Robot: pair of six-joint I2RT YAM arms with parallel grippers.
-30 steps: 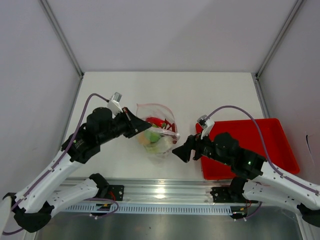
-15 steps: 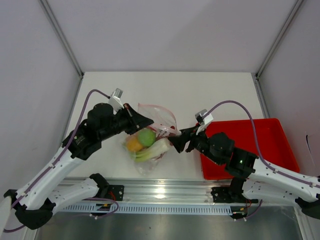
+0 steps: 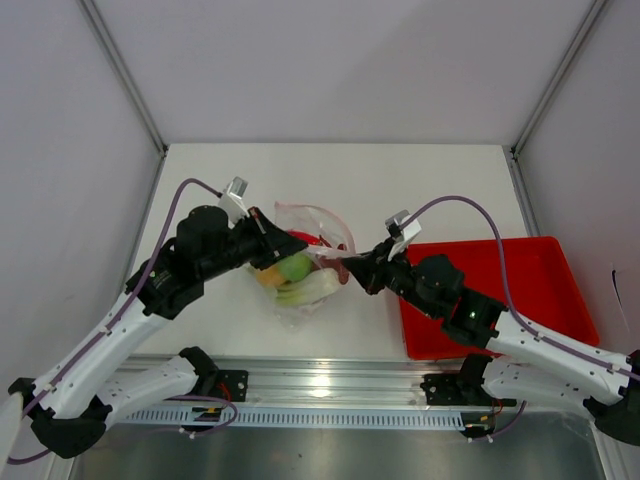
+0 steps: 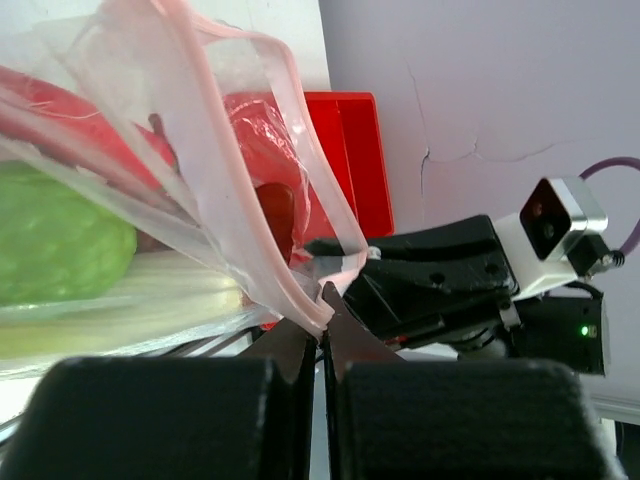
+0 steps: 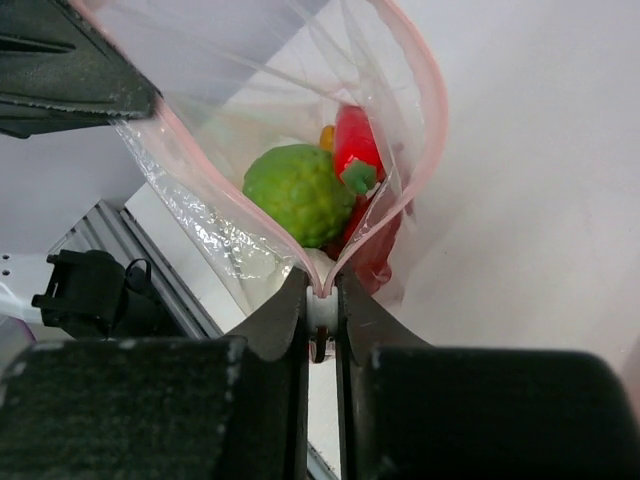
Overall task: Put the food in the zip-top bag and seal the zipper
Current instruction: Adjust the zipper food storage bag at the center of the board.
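The right gripper (image 5: 320,290) was pinched narrow on the right end of the zip-top bag (image 5: 230,90), where the two sides of the zipper (image 5: 440,95) ran together between its fingers. The left gripper (image 4: 322,320) was clamped tight on the opposite, left end of the same pink edge. In the top view the bag's mouth stretched left to right between the two grippers. It gaped in a loop toward the far side, and the body sagged toward the near edge of the table (image 3: 420,190).

Inside lay the food. The round green fruit (image 5: 300,195) sat in the middle, with the red pepper-like piece (image 5: 355,135) just beside it on the far side. An orange piece (image 3: 268,278) lay to the left. The pale-green stalk (image 3: 312,290) lay nearest, its long axis running roughly left to right. The red tray (image 3: 540,290) stood to the right, near the bag.
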